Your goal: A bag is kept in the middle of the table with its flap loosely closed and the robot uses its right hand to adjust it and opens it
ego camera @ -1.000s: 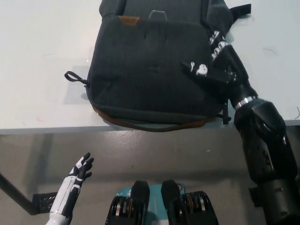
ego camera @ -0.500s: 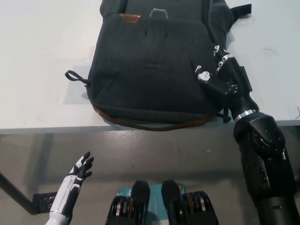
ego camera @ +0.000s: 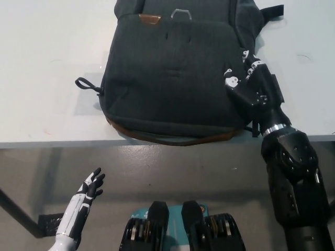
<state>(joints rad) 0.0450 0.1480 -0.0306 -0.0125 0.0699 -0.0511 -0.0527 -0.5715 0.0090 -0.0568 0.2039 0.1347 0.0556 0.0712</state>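
Note:
A dark grey backpack (ego camera: 172, 68) with a brown base trim lies flat on the white table (ego camera: 47, 68), its front flap lying closed. My black right hand (ego camera: 246, 83) rests on the bag's right side, near its lower right corner, fingers lying against the fabric; whether it grips anything cannot be made out. My white left hand (ego camera: 90, 187) hangs below the table edge at the lower left, fingers spread, holding nothing.
A black strap loop (ego camera: 86, 85) sticks out from the bag's left side. Another strap (ego camera: 272, 10) pokes out at the top right. The table's front edge (ego camera: 52, 142) runs just below the bag.
My right hand has shifted a little sideways and lower on the bag's right side. The left hand has stayed where it was.

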